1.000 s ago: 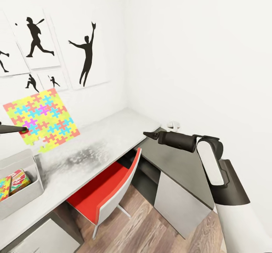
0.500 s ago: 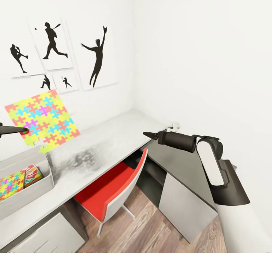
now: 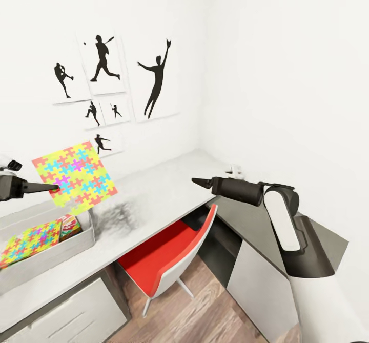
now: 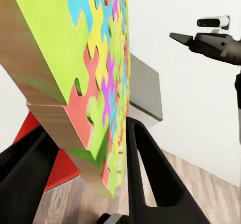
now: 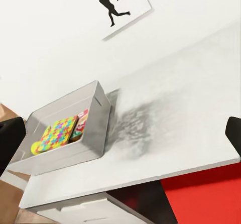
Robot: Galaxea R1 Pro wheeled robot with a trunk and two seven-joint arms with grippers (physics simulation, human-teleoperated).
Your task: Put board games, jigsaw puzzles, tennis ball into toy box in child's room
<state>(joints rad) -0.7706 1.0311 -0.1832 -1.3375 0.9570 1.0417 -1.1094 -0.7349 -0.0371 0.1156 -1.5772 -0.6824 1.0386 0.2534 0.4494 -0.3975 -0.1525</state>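
Observation:
My left gripper (image 3: 53, 188) is shut on a bright jigsaw puzzle (image 3: 77, 179), held up on edge just above the right end of the grey toy box (image 3: 72, 243). In the left wrist view both fingers (image 4: 150, 174) press on the slab (image 4: 95, 58). Inside the box lie a second jigsaw puzzle (image 3: 31, 238) and a board game (image 3: 69, 226), also seen in the right wrist view as puzzle (image 5: 52, 133) and game (image 5: 80, 125). The box stands on the pale table (image 3: 169, 179). My right gripper (image 3: 197, 181) hovers open over the table's right part, holding nothing.
A red chair (image 3: 169, 250) is tucked under the table's front edge. A lower dark-topped cabinet (image 3: 246, 220) stands at the right, with a small white object (image 3: 236, 169) at its back. White drawers (image 3: 66, 312) sit below the box. Black sports prints (image 3: 156, 79) hang on the wall.
The whole view has swung, so the camera moved. Against the toy box, the held puzzle has come leftward over the box's right end and slightly lower. The right arm keeps its pose.

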